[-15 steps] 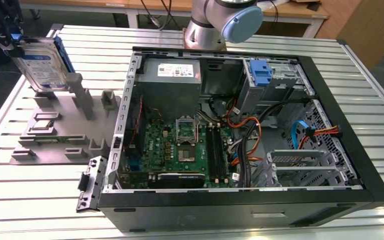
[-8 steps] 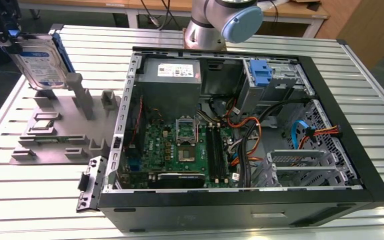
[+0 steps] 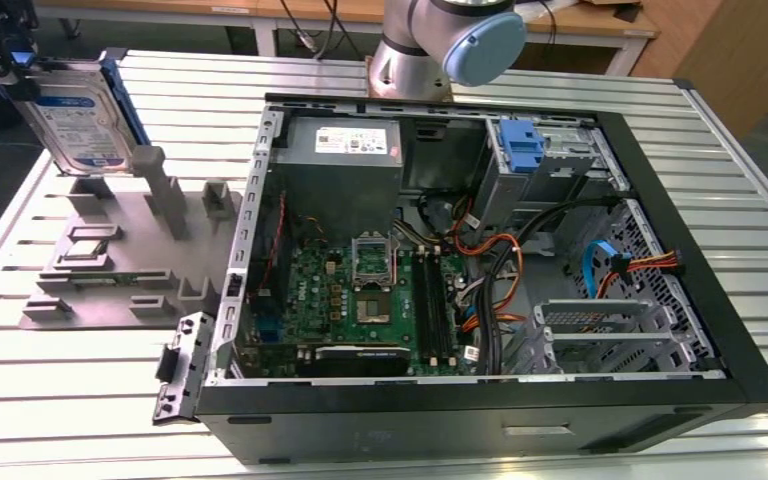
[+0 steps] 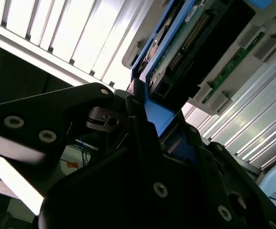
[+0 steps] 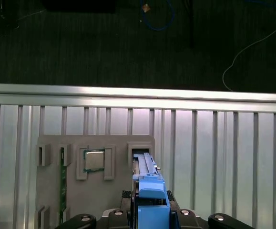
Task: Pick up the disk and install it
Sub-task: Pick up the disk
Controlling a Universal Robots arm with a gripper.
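Observation:
The disk (image 3: pixel 80 118), silver-grey with a blue-and-white label and blue side rails, stands upright at the exterior view's far left, over the grey holder tray (image 3: pixel 104 262). My gripper (image 3: pixel 8 62) is shut on its top end. In the first wrist view the disk (image 5: pixel 148 177) runs edge-on from my gripper (image 5: pixel 150 215) down to the slot in the holder tray (image 5: pixel 121 143). I cannot tell whether it still rests in that slot. In the second wrist view the disk's circuit-board side (image 4: pixel 188 36) and blue rail sit between my black fingers (image 4: pixel 128 109).
The open computer case (image 3: pixel 651 330) lies at the exterior view's right, with a drive cage carrying a blue bracket (image 3: pixel 524 145), a power supply (image 3: pixel 344 142) and loose cables. The tray holds a processor (image 5: pixel 95 161) and a memory stick (image 5: pixel 62 183). The arm's base (image 3: pixel 440 40) stands behind the case.

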